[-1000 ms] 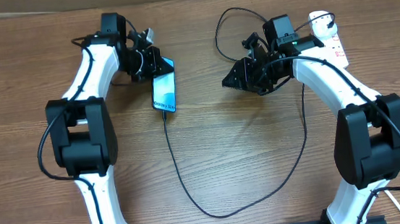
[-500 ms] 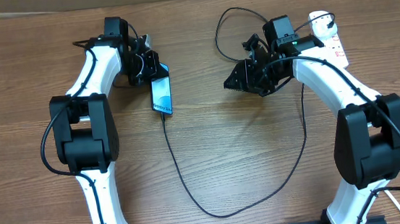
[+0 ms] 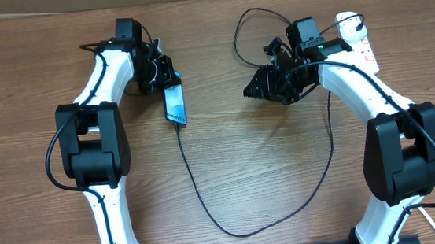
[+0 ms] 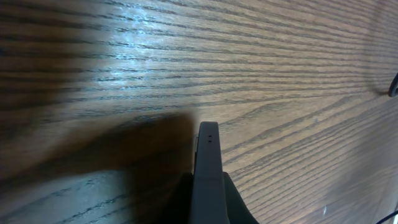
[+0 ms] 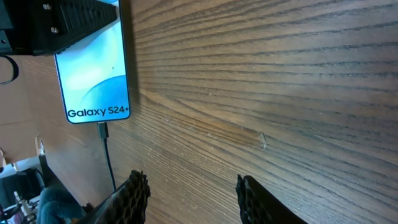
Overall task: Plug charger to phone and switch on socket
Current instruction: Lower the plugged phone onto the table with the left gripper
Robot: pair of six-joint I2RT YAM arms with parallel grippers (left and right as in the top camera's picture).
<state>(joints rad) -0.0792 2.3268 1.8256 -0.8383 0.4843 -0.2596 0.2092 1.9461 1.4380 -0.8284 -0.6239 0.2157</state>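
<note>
The phone [image 3: 175, 103] is held tilted on its edge by my left gripper [image 3: 168, 77], which is shut on its far end. In the left wrist view the phone's dark edge [image 4: 207, 180] stands between the fingers. The right wrist view shows its light blue "Galaxy S24+" screen [image 5: 93, 78]. The charger cable [image 3: 200, 194] has its tip in the phone's near end [image 5: 102, 129], loops across the table and runs up to the socket [image 3: 354, 35], a white power strip at the far right. My right gripper [image 3: 251, 90] is open and empty, right of the phone.
A loop of black cable [image 3: 245, 33] lies at the back between the arms. A thick white cord end [image 3: 430, 218] shows at the lower right corner. The wooden table [image 3: 269, 165] fills the view.
My left gripper has turned the phone up onto its edge, so it looks narrower from above, and shifted it slightly left. The right arm has not moved.
</note>
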